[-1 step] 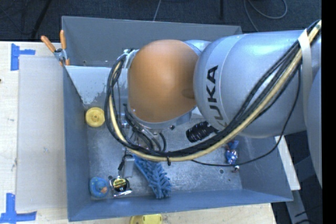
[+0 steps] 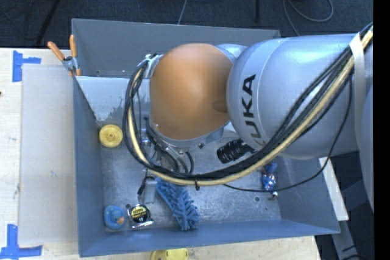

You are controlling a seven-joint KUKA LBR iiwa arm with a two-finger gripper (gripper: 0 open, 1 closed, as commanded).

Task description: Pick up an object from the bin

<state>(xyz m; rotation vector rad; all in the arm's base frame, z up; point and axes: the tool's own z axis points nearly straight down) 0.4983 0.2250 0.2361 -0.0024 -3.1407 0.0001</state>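
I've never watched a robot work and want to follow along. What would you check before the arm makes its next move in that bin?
1. Things left to pick: ok. The bin holds a yellow disc, a blue brush, a tape measure, a blue lump and a small blue-and-red thing.
2. Arm inside the bin: ok. Its orange cover sits over the middle.
3. Which thing it aims at: cannot tell. The blue brush and tape measure lie nearest.
4. Anything held already: cannot tell. The arm's bulk hides what is under it.
5. Cables clear of the things: cannot tell. They loop close above the blue brush.
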